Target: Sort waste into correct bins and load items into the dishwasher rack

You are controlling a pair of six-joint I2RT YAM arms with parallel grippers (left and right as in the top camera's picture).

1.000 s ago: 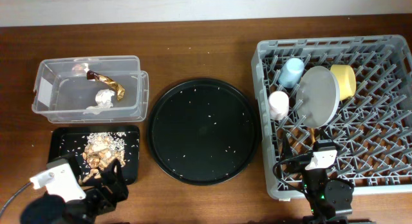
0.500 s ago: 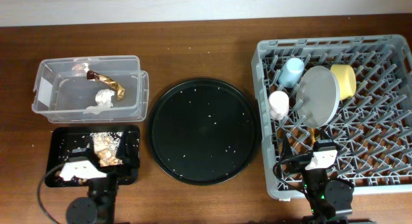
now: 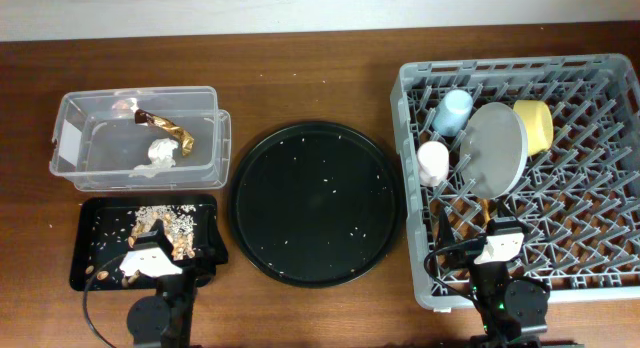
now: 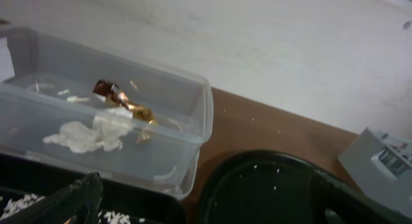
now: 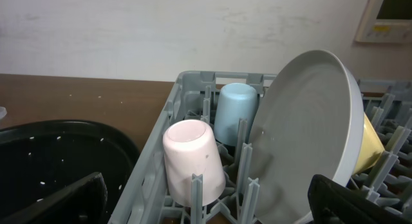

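Observation:
The dishwasher rack (image 3: 590, 238) holds the pink cup (image 3: 433, 163), light blue cup (image 3: 452, 112), grey-blue plate (image 3: 495, 148) on edge and yellow bowl (image 3: 535, 126). A brown bit under the plate may be the chopsticks (image 3: 486, 206). The clear tub (image 3: 75, 163) holds the brown-gold wrapper (image 3: 165, 128) and white tissue (image 3: 160, 153). Beige food scraps (image 3: 160, 216) lie in the flat black tray (image 3: 95, 238). My left gripper (image 3: 152, 238) hangs open and empty over that tray's front. My right gripper (image 3: 492, 228) is open and empty over the rack's front, facing the pink cup (image 5: 193, 159).
The large round black tray (image 3: 318, 203) with scattered white crumbs lies between the bins and the rack. In the left wrist view the tub (image 4: 199, 114) is straight ahead, with the round tray (image 4: 264, 185) to its right. A wall runs behind the table.
My left arm has swung from the table's front left corner to the front of the black tray and turned toward the tub. The right arm has not moved.

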